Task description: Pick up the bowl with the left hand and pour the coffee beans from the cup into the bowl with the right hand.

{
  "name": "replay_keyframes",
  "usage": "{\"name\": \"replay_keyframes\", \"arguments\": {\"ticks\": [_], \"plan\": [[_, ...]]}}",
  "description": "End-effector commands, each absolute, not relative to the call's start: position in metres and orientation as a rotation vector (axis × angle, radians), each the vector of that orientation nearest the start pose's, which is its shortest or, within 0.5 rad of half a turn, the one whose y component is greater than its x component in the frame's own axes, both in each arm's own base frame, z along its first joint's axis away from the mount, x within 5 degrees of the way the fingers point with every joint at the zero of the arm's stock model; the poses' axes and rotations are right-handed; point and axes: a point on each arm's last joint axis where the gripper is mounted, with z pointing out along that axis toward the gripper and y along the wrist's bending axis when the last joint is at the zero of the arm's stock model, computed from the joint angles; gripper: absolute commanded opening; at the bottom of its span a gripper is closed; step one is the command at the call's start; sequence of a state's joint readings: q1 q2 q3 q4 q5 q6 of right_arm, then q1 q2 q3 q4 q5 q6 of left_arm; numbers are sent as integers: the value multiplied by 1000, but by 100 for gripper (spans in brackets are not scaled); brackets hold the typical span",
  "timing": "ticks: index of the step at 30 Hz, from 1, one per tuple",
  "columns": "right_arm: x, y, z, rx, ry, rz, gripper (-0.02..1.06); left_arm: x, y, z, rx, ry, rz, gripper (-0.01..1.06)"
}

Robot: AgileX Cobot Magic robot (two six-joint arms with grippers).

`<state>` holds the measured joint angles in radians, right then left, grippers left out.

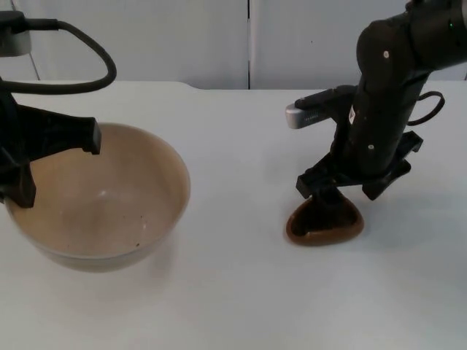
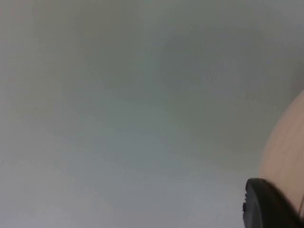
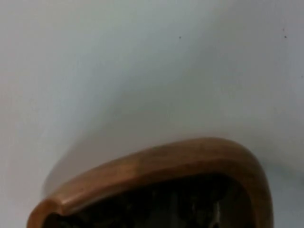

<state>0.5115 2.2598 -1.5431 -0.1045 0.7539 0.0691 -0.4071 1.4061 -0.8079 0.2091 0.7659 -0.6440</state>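
Top view first: one bowl (image 1: pixel 98 200) and one cup (image 1: pixel 325 222), the cup sitting on the white desk (image 1: pixel 241 292) and the bowl held up above it, well apart from each other. The bowl is big, beige, on the left side, and pretty much bare inside apart from a couple of tiny specks. The left claw (image 1: pixel 25 160) is at the bowl's left rim, black fingers reaching over the edge, looks like it's pinching the rim. The cup is a small brown wooden one, kind of rounded-triangle shaped, with dark stuff inside. The right claw (image 1: pixel 328 197) comes straight down onto the cup's far edge and seems to be closing on the rim, though its fingertips are mostly hidden by the arm. A grey partition wall (image 1: pixel 219 40) runs behind the desk.

Left wrist view: a beige curve of the bowl (image 2: pixel 285 152) with one black fingertip (image 2: pixel 266 204) right against it, the rest is plain desk (image 2: pixel 118 118).

Right wrist view: the cup's wooden rim (image 3: pixel 156 166) up close, dark coffee beans (image 3: pixel 175 204) inside, desk (image 3: pixel 118 57) beyond it. Can't make out the fingers here.
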Motion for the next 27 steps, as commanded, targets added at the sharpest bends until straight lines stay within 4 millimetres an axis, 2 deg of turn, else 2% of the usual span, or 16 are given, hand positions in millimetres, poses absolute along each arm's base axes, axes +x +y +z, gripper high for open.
{"name": "replay_keyframes", "arguments": {"ticks": [1,2,8,9,17,27], "plan": [[390,209,91,-767,2844,-58,56,233,-88,222,-140,2780,-21,0],[390,209,91,-767,2844,-58,56,233,-88,222,-140,2780,-21,0],[390,209,91,-774,2840,-58,31,233,-88,222,-142,2781,-24,0],[390,209,91,-774,2840,-58,31,233,-88,222,-142,2781,-24,0],[389,209,91,-773,2848,-58,0,233,-88,222,-144,2781,-25,0],[388,208,93,-775,2862,-66,0,233,-88,222,-143,2779,-27,0]]}}
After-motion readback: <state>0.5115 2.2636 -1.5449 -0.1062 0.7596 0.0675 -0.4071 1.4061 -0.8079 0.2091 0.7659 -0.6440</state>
